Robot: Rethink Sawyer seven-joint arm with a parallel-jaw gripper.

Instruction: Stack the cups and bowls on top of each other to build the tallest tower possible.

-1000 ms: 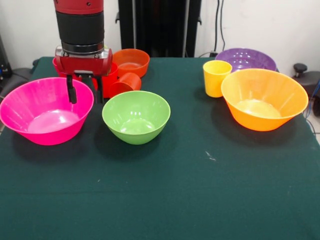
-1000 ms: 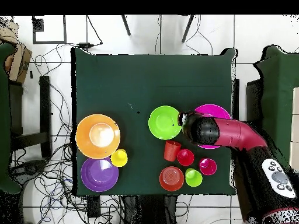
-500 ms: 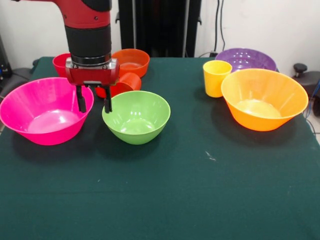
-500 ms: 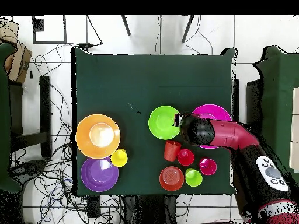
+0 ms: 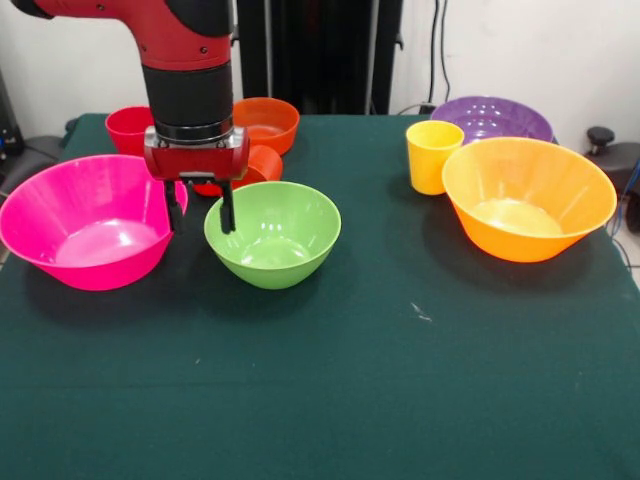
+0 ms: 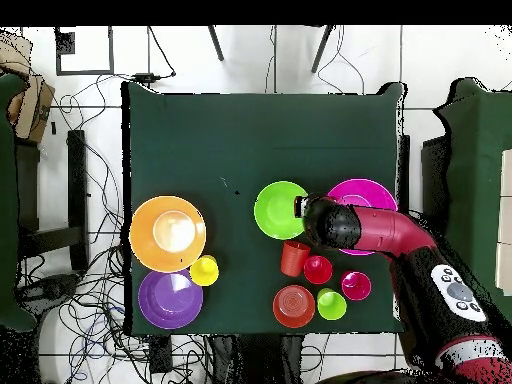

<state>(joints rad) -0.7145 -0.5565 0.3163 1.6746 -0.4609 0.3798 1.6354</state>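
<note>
Front view, left to right. Pink bowl [image 5: 88,232] sits empty on the table [image 5: 330,400]. Gripper [image 5: 201,210] hangs just to its right, fingers spread apart and holding nothing, one finger at the pink rim, the other over the near-left rim of the green bowl [image 5: 273,233]. The green bowl lies immediately right of the gripper, empty, upright. Behind: a tipped orange cup [image 5: 258,163], red cup [image 5: 129,127], small orange-red bowl [image 5: 263,122]. Far right: yellow cup [image 5: 433,154], purple bowl [image 5: 492,117], orange-yellow bowl [image 5: 528,197], all empty. No tower yet.
</note>
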